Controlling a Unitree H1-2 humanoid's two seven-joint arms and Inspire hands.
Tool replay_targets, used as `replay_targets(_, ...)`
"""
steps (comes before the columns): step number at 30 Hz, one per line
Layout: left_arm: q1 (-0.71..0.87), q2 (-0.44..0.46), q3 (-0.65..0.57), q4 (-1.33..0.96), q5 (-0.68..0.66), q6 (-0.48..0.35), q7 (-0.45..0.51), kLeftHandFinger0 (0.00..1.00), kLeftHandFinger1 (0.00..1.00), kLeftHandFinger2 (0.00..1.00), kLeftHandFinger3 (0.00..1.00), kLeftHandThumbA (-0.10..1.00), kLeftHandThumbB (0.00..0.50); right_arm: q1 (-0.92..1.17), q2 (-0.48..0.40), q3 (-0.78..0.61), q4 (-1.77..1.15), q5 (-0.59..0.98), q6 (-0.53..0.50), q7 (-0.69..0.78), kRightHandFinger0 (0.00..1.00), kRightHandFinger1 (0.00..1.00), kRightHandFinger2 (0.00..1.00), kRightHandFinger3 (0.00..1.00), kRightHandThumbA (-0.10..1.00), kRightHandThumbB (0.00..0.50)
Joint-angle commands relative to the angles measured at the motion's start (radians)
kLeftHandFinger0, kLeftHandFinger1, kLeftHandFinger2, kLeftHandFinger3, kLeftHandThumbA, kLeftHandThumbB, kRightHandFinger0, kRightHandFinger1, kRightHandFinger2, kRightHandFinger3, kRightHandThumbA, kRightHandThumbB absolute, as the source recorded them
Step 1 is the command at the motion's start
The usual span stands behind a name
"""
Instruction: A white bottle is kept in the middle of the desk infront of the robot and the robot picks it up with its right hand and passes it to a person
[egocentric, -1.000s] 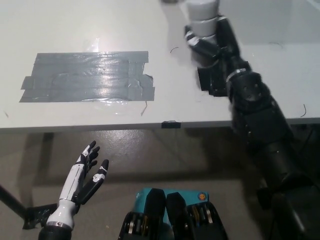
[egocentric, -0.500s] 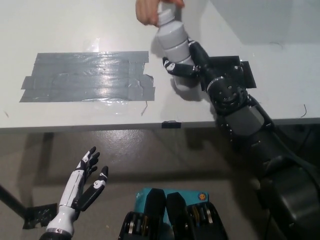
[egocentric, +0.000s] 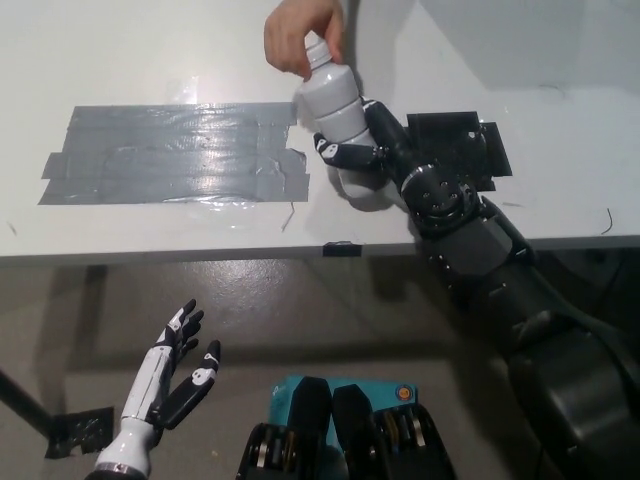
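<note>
At 12 o'clock over worktop (egocentric: 150, 60): white bottle (egocentric: 335, 110), tilted | right hand (egocentric: 365, 160) fingers gripping lower body | person's hand (egocentric: 300, 35) on cap | looks rigid, smooth, light; ribbed waist safest hold | left hand (egocentric: 175, 370) at 7 o'clock, fingers spread, empty.

The black right arm is reaching up from the bottom right, crossing the near edge of the surface (egocentric: 150, 240), its right hand (egocentric: 362, 150) wrapping black fingers (egocentric: 338, 152) around the white bottle (egocentric: 340, 125) and gripping it at a tilt. A person's hand (egocentric: 300, 35) is pinching the bottle's top from the far edge. The white left hand (egocentric: 170, 375) is hanging below the near edge at lower left, fingers spread and holding nothing.
</note>
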Motion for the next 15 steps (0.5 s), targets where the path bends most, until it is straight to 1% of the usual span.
replay_targets(1,-0.001,0.005,-0.004,-0.027,0.002,-0.022,-0.003,1.0,1.0,1.0,1.0,0.53,0.046,-0.064,0.006,0.001,-0.012,-0.013,-0.03,-0.024,0.6,1.0,1.0,1.0,0.13,0.262)
replay_targets(2,0.001,0.006,-0.006,-0.03,0.007,-0.02,-0.003,1.0,1.0,1.0,1.0,0.52,0.045,-0.063,0.005,-0.005,-0.01,-0.003,-0.027,-0.005,0.88,1.0,1.0,1.0,0.35,0.326)
replay_targets(3,0.007,0.005,-0.007,-0.031,0.007,-0.019,-0.003,1.0,1.0,1.0,1.0,0.51,0.04,-0.057,0.002,-0.016,-0.009,0.021,-0.033,0.061,1.0,1.0,1.0,1.0,0.49,0.409)
replay_targets(4,0.011,0.005,-0.008,-0.032,0.007,-0.019,-0.003,1.0,1.0,1.0,1.0,0.51,0.042,-0.054,0.001,-0.021,-0.008,0.03,-0.035,0.088,1.0,1.0,1.0,1.0,0.52,0.444)
replay_targets(5,0.012,0.006,-0.008,-0.032,0.004,-0.02,-0.004,1.0,1.0,1.0,1.0,0.49,0.039,-0.049,-0.006,-0.025,-0.006,0.041,-0.055,0.139,1.0,1.0,1.0,1.0,0.62,0.487)
replay_targets(6,0.014,0.006,-0.009,-0.031,0.004,-0.021,-0.004,1.0,1.0,1.0,1.0,0.49,0.038,-0.043,-0.009,-0.021,-0.007,0.037,-0.068,0.149,1.0,1.0,1.0,1.0,0.64,0.497)
replay_targets(7,0.019,0.009,-0.012,-0.035,0.013,-0.018,-0.001,1.0,1.0,1.0,1.0,0.48,0.029,-0.03,-0.013,-0.009,-0.018,0.015,-0.085,0.126,1.0,1.0,1.0,1.0,0.72,0.5)
replay_targets(8,0.021,0.007,-0.011,-0.034,0.009,-0.016,-0.001,1.0,1.0,1.0,1.0,0.46,0.03,-0.02,-0.015,-0.007,-0.032,0.009,-0.094,0.11,1.0,1.0,1.0,1.0,0.74,0.5)
replay_targets(11,0.027,0.006,-0.009,-0.038,0.002,-0.014,-0.001,1.0,1.0,1.0,1.0,0.45,0.038,0.005,-0.018,-0.011,-0.071,0.008,-0.11,0.099,1.0,1.0,1.0,1.0,0.79,0.5)
replay_targets(12,0.027,0.006,-0.009,-0.039,0.002,-0.013,0.0,1.0,1.0,1.0,1.0,0.43,0.033,0.011,-0.019,-0.009,-0.087,0.005,-0.108,0.096,1.0,1.0,1.0,1.0,0.81,0.5)
replay_targets(14,0.032,0.005,-0.008,-0.046,0.005,-0.005,0.003,1.0,1.0,1.0,1.0,0.41,0.046,0.042,-0.027,-0.007,-0.156,-0.003,-0.106,0.088,1.0,1.0,1.0,1.0,0.84,0.498)
replay_targets(15,0.031,0.005,-0.008,-0.045,0.005,-0.007,0.004,1.0,1.0,1.0,1.0,0.42,0.056,0.059,-0.035,-0.007,-0.195,-0.005,-0.107,0.09,1.0,1.0,1.0,1.0,0.86,0.5)
